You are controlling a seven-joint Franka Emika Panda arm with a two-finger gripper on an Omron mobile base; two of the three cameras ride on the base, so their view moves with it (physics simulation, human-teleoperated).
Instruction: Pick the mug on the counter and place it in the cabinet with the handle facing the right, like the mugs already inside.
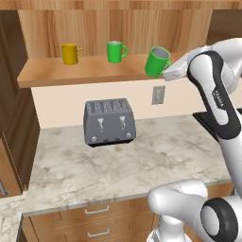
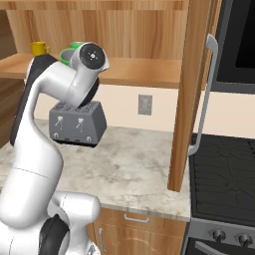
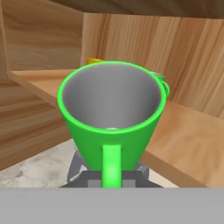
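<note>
Green and glossy, the wide mug (image 1: 157, 61) hangs tilted at the front edge of the light-brown wooden cabinet shelf (image 1: 56, 73), clamped in the gripper (image 1: 166, 72). Level it, handle (image 3: 112, 164) rightward, before setting down right of the bright green mug (image 1: 115, 51).

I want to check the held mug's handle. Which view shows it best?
The hand view: the mug is close, its handle facing the camera. The left base view shows it tilted at the shelf edge; the right base view shows just its rim behind the arm.
</note>
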